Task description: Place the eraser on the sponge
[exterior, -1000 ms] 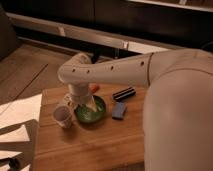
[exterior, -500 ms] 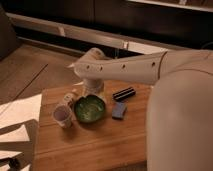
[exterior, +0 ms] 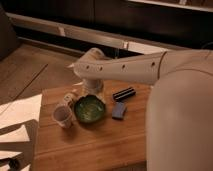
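The eraser (exterior: 124, 93), a black oblong bar, lies on the wooden table (exterior: 95, 145) right of centre. Just in front of it, apart from it, lies the sponge (exterior: 119, 110), a small flat blue pad. My white arm reaches in from the right, and the gripper (exterior: 93, 93) hangs from its wrist over the back rim of the green bowl (exterior: 90, 109). The gripper is left of the eraser and the sponge, about a bowl's width away, with nothing seen in it.
A white cup (exterior: 62, 116) stands left of the bowl, with a small pale object (exterior: 68, 97) behind it. Patches of sunlight (exterior: 17, 112) lie on the floor off the table's left edge. My arm's bulk covers the table's right side. Dark cabinets run behind.
The arm has swung right, from the bowl's left side to over its back rim. The eraser, sponge, bowl and cup have not moved.
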Motion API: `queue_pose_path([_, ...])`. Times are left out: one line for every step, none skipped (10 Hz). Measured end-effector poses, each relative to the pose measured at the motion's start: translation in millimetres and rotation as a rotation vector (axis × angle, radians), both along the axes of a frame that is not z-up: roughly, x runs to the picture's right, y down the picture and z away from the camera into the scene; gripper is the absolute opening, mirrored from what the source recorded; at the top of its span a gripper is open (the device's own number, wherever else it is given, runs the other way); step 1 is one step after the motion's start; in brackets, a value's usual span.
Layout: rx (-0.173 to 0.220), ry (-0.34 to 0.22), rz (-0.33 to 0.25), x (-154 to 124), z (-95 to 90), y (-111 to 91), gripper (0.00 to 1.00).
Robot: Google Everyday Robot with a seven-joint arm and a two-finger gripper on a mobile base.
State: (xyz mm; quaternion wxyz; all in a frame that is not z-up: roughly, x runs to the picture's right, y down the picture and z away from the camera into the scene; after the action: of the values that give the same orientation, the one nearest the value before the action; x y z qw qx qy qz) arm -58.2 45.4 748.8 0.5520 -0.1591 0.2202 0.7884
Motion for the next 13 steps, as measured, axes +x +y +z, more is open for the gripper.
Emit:
queue_pose_path([-0.001,-0.001,-0.001,-1,0.0,0,0.65])
queue_pose_path([-0.006,0.002,-0.001,1,3.2,1,0.65])
queue_pose_path([-0.031,0.019,-0.027,13,13.8,5,0.65])
queue_pose_path([-0.057,0.040,-0.059,27,29.0,7,0.65])
queue_pose_path([-0.083,0.070,-0.089,43,46.3,7,0.65])
queue_pose_path([-0.106,0.110,-0.107,64,65.9,5,0.65])
queue_pose_path([-0.117,0.143,-0.113,82,82.0,-1,0.65])
queue_pose_path([-0.119,0.171,-0.115,99,96.2,-8,0.65])
queue_pose_path([-0.115,0.195,-0.109,118,110.0,-16,0.65])
queue_pose_path([-0.098,0.219,-0.083,142,123.5,-28,0.65])
queue_pose_path([-0.081,0.243,-0.045,166,133.3,-37,0.65])
queue_pose_path([-0.066,0.271,-0.004,193,139.6,-45,0.65])
queue_pose_path([-0.062,0.274,0.010,198,141.7,-47,0.65])
